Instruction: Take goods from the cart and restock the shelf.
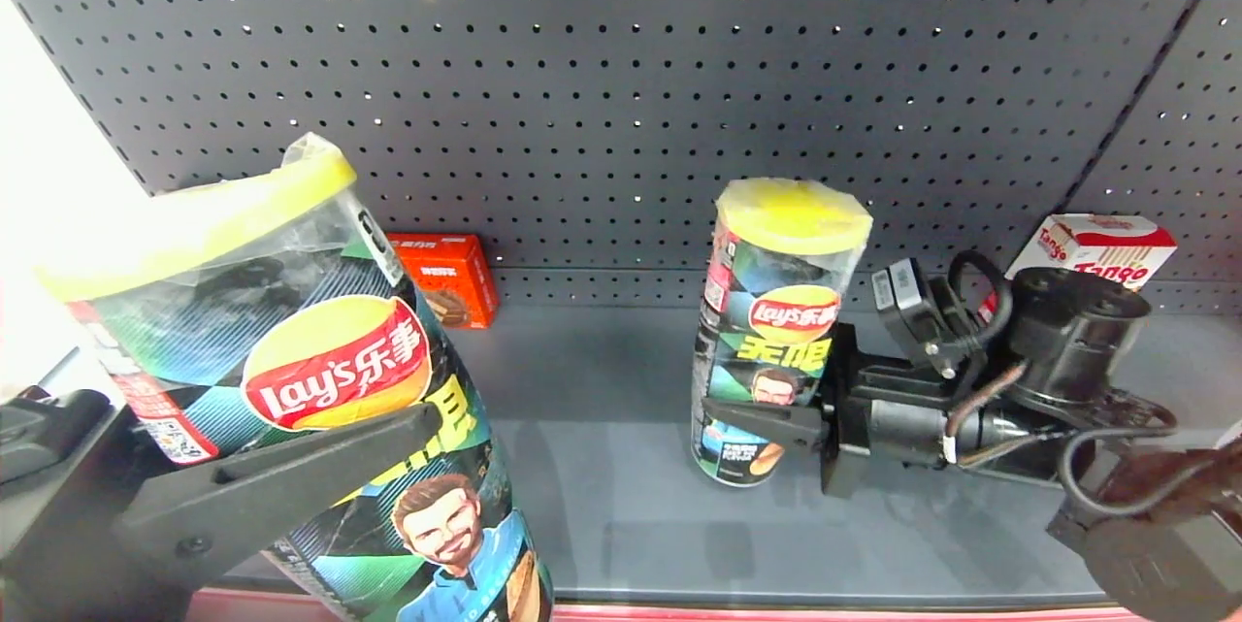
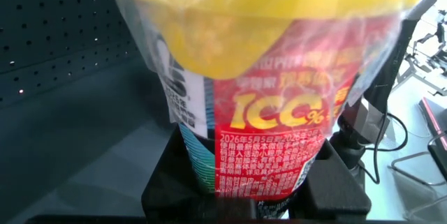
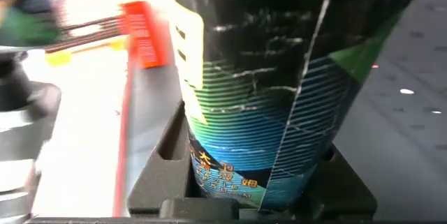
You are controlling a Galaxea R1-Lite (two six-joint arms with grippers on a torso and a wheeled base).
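Two cans clamped, tilted can (image 1: 330,350) in left gripper (image 2: 255,192), upright can (image 1: 784,307) in right gripper (image 1: 776,394)

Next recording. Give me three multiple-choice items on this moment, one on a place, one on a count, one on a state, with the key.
1. Where is the orange box? A. at the back of the shelf, by the pegboard; B. at the shelf's front edge; C. on top of a can.
2. How many yellow-lidded chip cans are there? A. one; B. two; C. four.
3. What state is the right pincer in? A. hanging open; B. shut on the upright can; C. shut on a bottle.
Key: 1 A, it sits at the rear, below the perforated wall. 2 B, the near can in the left pincer plus the upright one. 3 B, its fingers clamp that can's sides.
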